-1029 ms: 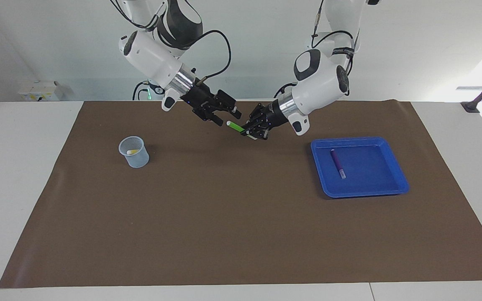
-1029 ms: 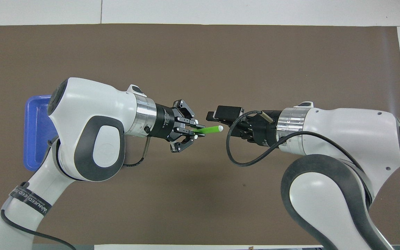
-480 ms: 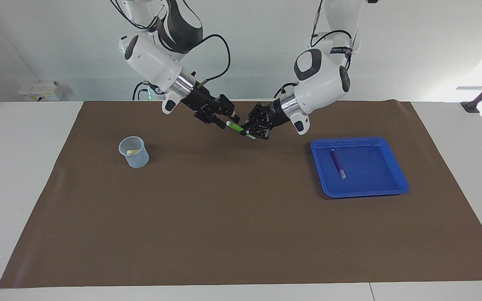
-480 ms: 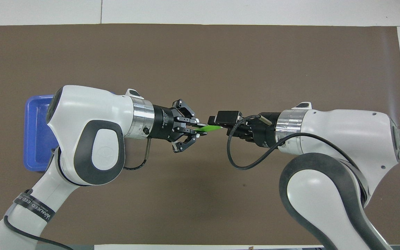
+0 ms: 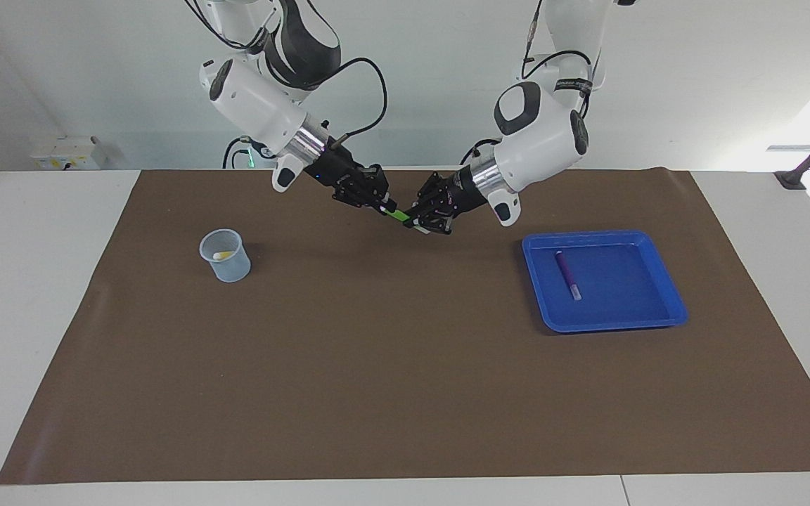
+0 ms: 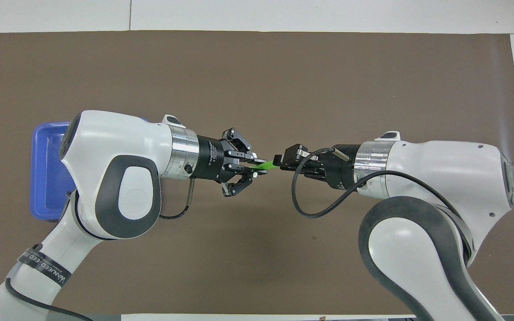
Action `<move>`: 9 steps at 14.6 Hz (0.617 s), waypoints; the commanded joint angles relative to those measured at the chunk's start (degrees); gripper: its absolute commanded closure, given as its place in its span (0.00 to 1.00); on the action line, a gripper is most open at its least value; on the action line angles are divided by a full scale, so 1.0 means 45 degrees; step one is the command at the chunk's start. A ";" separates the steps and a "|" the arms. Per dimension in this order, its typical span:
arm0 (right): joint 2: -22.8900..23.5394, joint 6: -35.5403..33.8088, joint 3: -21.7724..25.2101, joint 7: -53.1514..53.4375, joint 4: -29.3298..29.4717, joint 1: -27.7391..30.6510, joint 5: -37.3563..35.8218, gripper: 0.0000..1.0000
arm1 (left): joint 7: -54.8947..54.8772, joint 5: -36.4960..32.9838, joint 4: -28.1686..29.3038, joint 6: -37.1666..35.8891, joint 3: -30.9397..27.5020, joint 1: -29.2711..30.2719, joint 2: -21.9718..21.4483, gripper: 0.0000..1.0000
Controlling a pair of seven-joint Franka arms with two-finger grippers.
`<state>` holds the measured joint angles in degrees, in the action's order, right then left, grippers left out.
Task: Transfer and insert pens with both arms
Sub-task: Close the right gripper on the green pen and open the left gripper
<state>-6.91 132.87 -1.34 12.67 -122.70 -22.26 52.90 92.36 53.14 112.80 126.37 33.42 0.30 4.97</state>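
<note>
The bright green pen [image 5: 396, 213] is held in the air between both grippers, over the middle of the brown mat; it also shows in the overhead view [image 6: 267, 165]. My left gripper [image 5: 415, 222] [image 6: 257, 166] is shut on one end. My right gripper [image 5: 382, 204] [image 6: 279, 160] is shut on the other end and hides the pale tip. The purple pen [image 5: 567, 275] lies in the blue tray [image 5: 602, 237]. The yellow pen [image 5: 221, 255] lies inside a clear cup [image 5: 228, 268].
The blue tray stands toward the left arm's end of the brown mat [image 5: 391, 365]; in the overhead view my left arm covers most of the tray [image 6: 45, 178]. The cup stands toward the right arm's end and is hidden in the overhead view.
My right gripper moved in onto the green pen's pale end and closed on it. My left gripper kept its hold and hardly moved.
</note>
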 commanded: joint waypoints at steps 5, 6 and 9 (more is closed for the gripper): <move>-0.0084 -0.0112 -0.0035 -0.0042 -0.0076 0.0161 0.0023 1.00 | -0.0017 0.0419 0.0285 0.0415 -0.0101 -0.0008 -0.0519 0.00; -0.0104 -0.0229 -0.0015 -0.0062 -0.0038 0.0200 -0.0501 1.00 | -0.0113 0.0399 0.0343 0.0356 -0.0121 0.0012 -0.0790 0.00; -0.0260 -0.3068 0.0083 -0.0353 0.0993 0.1327 -0.4358 1.00 | -0.0114 -0.0280 0.0324 -0.0168 -0.0199 0.0632 -0.0969 0.00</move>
<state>-7.14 126.94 -0.86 12.59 -121.37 -20.54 41.15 92.30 53.00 112.83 127.38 33.04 0.83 2.84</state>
